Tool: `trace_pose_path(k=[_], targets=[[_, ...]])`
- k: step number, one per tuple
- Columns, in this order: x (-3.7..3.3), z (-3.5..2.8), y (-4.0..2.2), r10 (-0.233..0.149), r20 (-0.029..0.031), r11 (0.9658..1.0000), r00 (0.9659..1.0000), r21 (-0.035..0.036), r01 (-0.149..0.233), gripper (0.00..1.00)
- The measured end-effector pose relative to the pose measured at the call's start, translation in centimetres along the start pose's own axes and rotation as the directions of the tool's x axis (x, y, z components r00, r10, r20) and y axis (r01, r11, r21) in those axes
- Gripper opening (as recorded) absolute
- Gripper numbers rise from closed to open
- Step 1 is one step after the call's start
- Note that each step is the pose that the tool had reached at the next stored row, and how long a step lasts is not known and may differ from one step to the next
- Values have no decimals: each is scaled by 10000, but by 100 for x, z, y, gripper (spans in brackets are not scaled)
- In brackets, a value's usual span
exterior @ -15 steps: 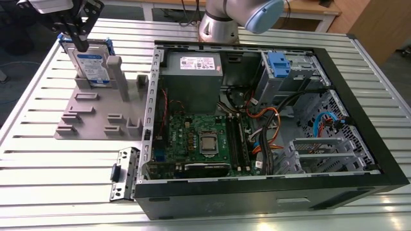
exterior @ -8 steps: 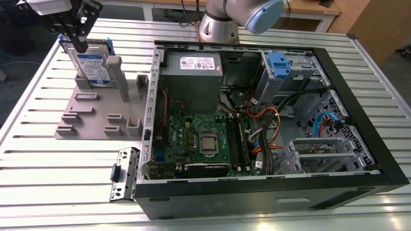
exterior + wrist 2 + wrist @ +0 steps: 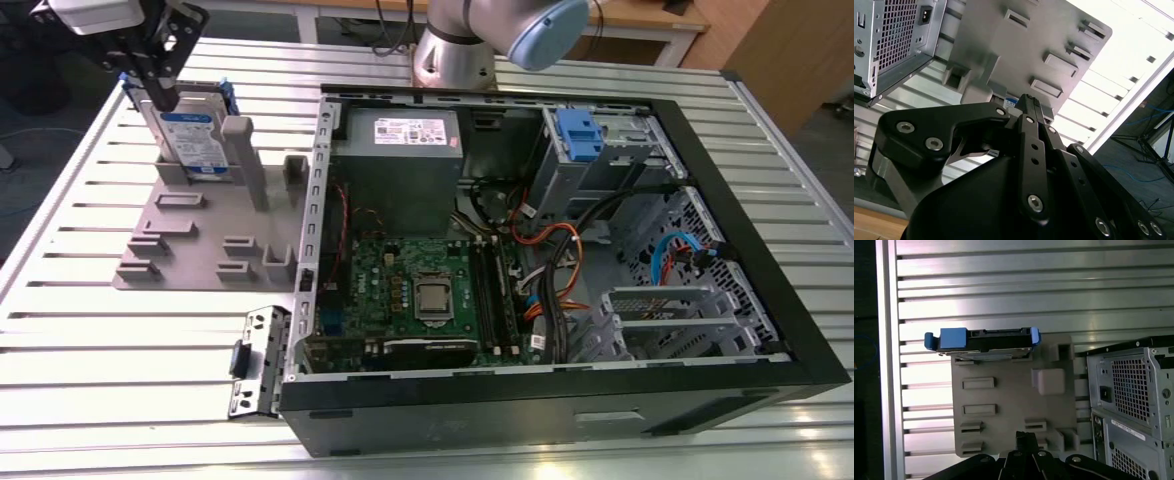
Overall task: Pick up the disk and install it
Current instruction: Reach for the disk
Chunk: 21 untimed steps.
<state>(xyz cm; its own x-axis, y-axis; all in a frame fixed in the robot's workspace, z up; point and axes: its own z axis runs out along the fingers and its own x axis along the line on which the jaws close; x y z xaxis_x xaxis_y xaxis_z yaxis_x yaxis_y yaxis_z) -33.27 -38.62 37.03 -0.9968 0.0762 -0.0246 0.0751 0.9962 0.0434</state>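
In the upper left of the exterior view the gripper [image 3: 162, 100] is hovering at the top edge of the disk [image 3: 196, 140]; in the second wrist view its fingers [image 3: 1026, 112] are looking pressed together, with nothing between them. The disk is standing on edge in a slot of the grey holder [image 3: 187, 245], probably so that its upper edge is offering itself to a grasp from above; I am judging the pick-up not yet done. Right of the holder the open computer case [image 3: 787, 330] is lying on its side on the slatted table [image 3: 134, 350]; its drive cage [image 3: 601, 165], upper right, is facing upward, likely for easy access from above.
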Motion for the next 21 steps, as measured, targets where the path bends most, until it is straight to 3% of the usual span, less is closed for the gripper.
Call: trace_pose_path(k=[21], targets=[[78,79,29,0,0,10000,10000,0,0,10]])
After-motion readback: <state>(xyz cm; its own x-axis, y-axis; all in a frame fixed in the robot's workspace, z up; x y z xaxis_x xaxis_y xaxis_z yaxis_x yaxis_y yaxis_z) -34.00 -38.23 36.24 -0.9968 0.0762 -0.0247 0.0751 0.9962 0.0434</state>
